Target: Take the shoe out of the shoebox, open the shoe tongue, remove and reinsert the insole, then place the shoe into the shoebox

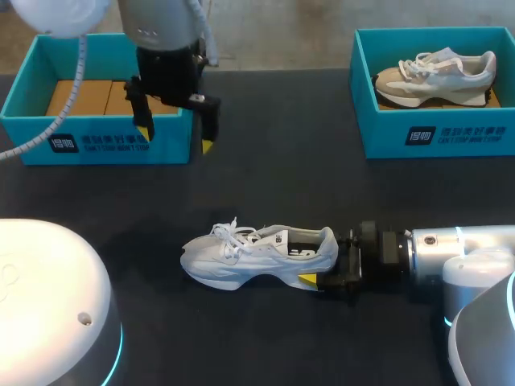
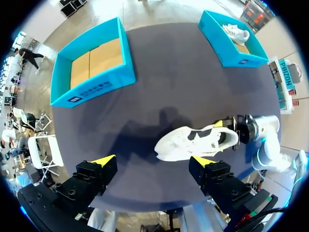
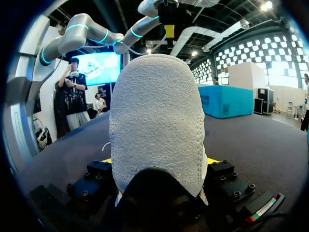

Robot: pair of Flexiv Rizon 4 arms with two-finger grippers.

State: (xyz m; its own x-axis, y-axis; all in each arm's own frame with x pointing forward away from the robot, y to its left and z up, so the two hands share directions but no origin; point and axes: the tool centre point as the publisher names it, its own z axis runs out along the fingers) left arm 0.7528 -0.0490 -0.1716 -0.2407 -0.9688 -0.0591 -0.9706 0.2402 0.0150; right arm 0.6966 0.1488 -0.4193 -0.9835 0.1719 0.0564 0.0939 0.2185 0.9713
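In the head view a white sneaker (image 1: 257, 256) lies on its sole on the dark table (image 1: 273, 185), near the middle, toe toward my left side. The right gripper (image 1: 326, 259) comes in low from the right and its fingers pinch the heel from both sides. The left gripper (image 1: 175, 138) hangs above the table in front of the empty shoebox (image 1: 105, 145), fingers spread wide and holding nothing. A second shoebox (image 1: 434, 137) at the far right holds a tan sneaker (image 1: 434, 74).

In the left wrist view the left gripper (image 2: 153, 161) looks down with its fingers (image 2: 104, 160) wide apart. The white sneaker (image 2: 193, 142) lies on the table (image 2: 169, 72) ahead of them, untouched by them. The right gripper (image 2: 231, 130) clamps its heel. The empty shoebox (image 2: 96, 87) and the second shoebox (image 2: 236, 57) stand well apart at the far edge.

In the right wrist view the white sneaker's (image 3: 157, 121) textured heel sits between the right gripper's (image 3: 159, 163) fingers, pressed from both sides. The left gripper (image 3: 169, 30) hangs high beyond the shoe, and the empty shoebox (image 3: 224, 101) stands off to one side.
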